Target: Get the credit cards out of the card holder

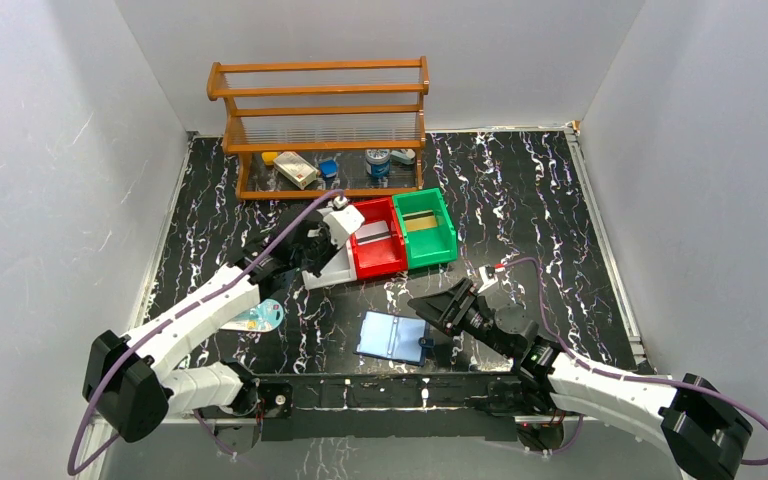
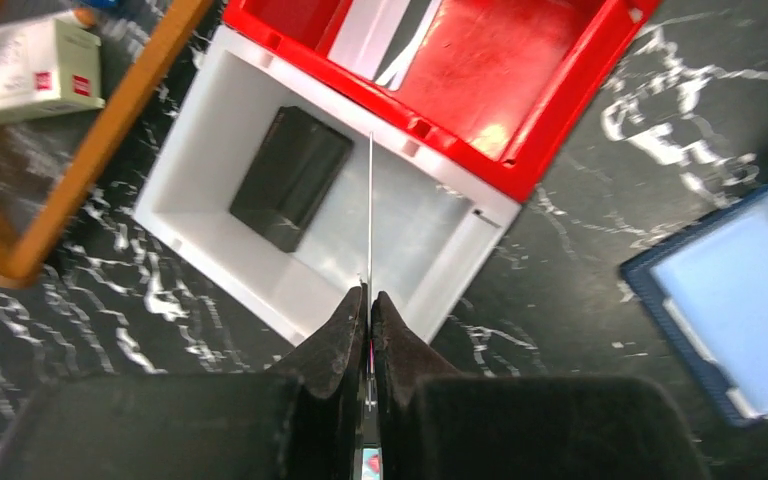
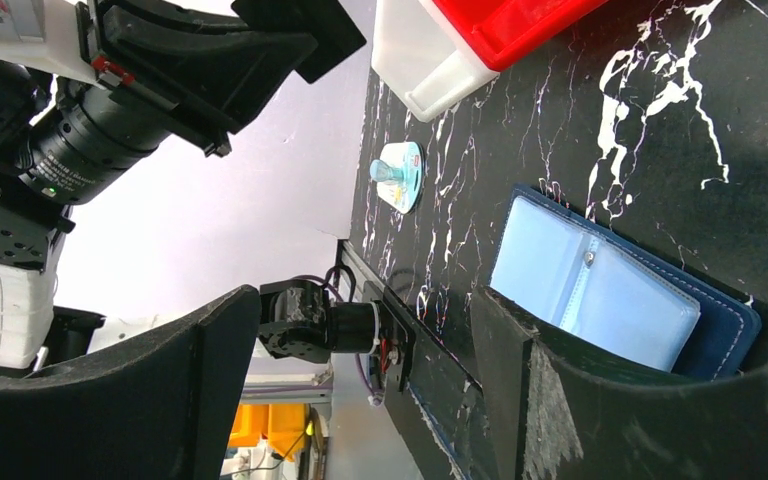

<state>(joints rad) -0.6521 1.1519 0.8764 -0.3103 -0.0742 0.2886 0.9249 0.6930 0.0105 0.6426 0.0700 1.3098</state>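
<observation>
Grey walls [image 1: 60, 150] enclose the black marbled table [image 1: 520, 190]: the left gripper [image 2: 369, 300] pinches a card [image 2: 370, 200], and the right gripper [image 3: 365, 310] is spread beside the near-edge card holder [image 1: 392, 337].

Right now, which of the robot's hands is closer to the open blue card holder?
Right. The right hand, open, sits right at the edge of the card holder. The left hand is farther away, above the white bin, pinching a thin card.
</observation>
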